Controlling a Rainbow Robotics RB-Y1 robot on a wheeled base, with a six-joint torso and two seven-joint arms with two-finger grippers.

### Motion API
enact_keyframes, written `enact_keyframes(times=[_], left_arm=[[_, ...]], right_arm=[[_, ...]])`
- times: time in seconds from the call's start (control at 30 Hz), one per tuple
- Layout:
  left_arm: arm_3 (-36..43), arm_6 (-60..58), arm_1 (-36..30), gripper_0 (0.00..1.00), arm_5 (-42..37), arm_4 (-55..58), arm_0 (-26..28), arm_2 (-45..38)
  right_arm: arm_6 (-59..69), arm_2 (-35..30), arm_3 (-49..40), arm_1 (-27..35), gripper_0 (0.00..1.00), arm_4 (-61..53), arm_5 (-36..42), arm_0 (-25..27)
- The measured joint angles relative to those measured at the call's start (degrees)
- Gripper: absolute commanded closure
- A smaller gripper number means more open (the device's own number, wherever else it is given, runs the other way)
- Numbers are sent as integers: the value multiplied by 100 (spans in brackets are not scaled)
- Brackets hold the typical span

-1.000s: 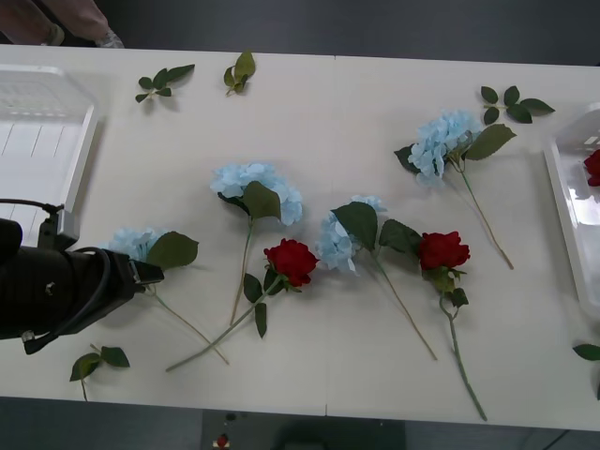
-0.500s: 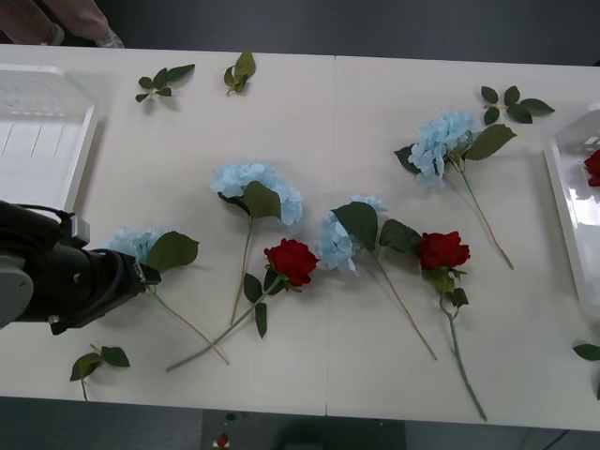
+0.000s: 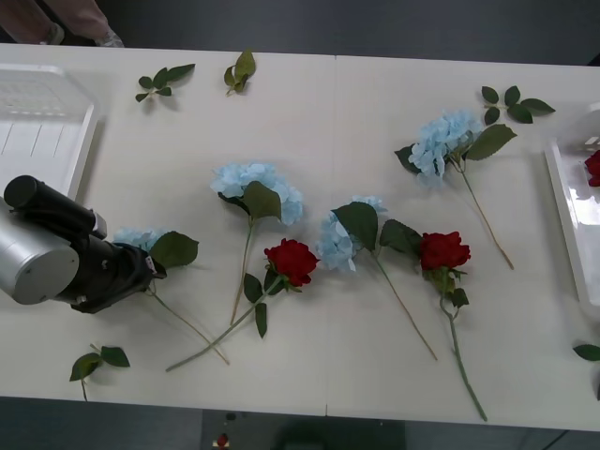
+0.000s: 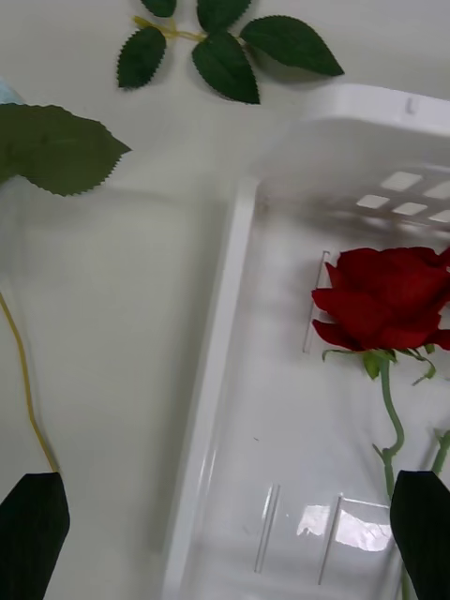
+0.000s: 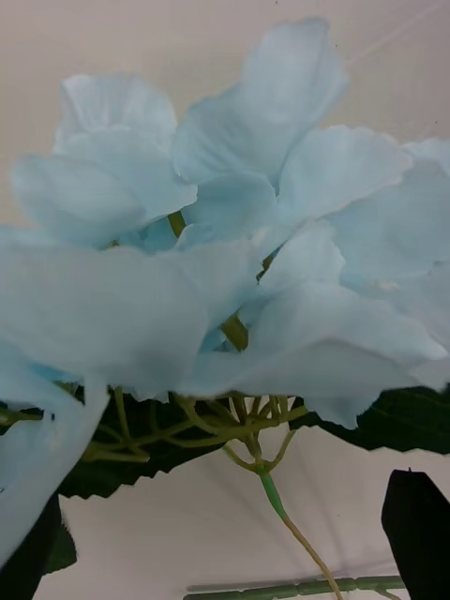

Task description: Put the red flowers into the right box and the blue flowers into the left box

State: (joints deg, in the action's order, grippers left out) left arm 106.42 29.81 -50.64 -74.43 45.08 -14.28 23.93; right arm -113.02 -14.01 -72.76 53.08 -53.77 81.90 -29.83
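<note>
four blue flowers (image 3: 258,187), three red flowers (image 3: 291,260)

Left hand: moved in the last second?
Yes. The left hand has swung up the frame toward the left box and closed in on the leftmost blue flower, which lies where it was.

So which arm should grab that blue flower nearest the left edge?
The left. Its tool already sits open right at that blue flower, by the left box. The right tool hangs over the right box.

Bright, even overhead light; soft shadows; glare inside right box (image 4: 309,525); close blue petals slightly soft.
</note>
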Motion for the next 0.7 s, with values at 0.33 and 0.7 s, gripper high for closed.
enact_keyframes(times=[0.33, 0.7], left_arm=[[-507, 0, 285, 0, 111, -79, -564, 699], [-529, 0, 335, 0, 110, -225, -616, 824]], right_arm=[[-179, -182, 0, -928, 0, 224, 0, -353], [-585, -145, 0, -1670, 0, 817, -19, -533]])
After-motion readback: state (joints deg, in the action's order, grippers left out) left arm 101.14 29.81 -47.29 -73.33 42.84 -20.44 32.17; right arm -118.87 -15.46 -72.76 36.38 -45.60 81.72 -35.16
